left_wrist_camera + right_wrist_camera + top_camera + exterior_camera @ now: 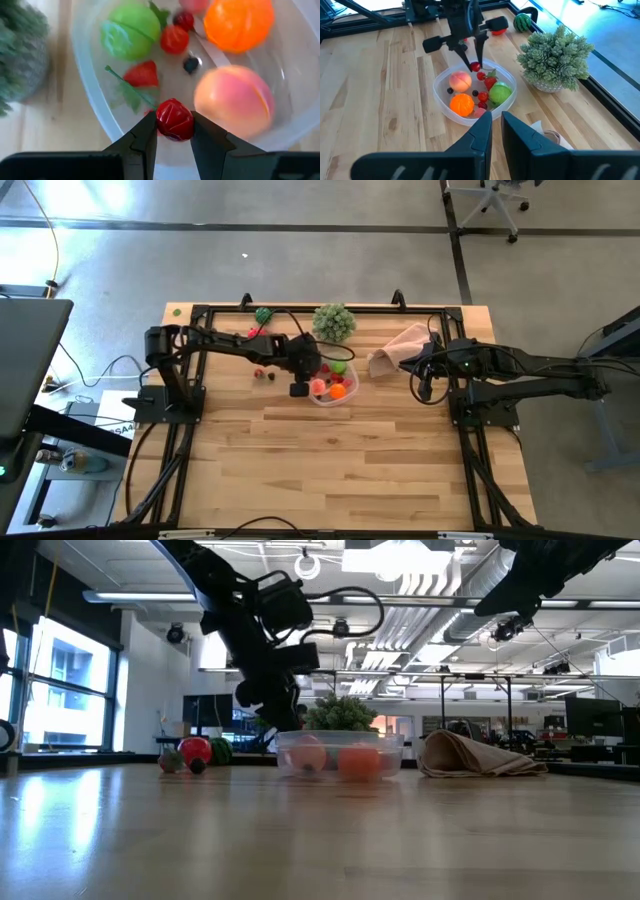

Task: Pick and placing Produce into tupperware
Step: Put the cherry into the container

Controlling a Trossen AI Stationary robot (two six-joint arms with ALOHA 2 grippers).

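The tupperware is a clear round container on the table. It holds a pink peach, an orange, a green apple, a strawberry and small red and dark berries. My left gripper hangs over its left rim, shut on a small red fruit. More produce lies on the table to the left, with a watermelon piece by the far edge. My right gripper waits right of the container, open by a narrow gap, touching nothing. My left gripper pinches the small red fruit between its two fingertips, one on each side. The fingers come from above, pointing down. The fruit is lifted clear, hanging over the inside of the tupperware near its rim.
A big pale green leafy ball stands just beyond the container. A crumpled pink cloth lies to its right, under my right arm. A black frame runs along the table's far edge. Bare wood fills the near half.
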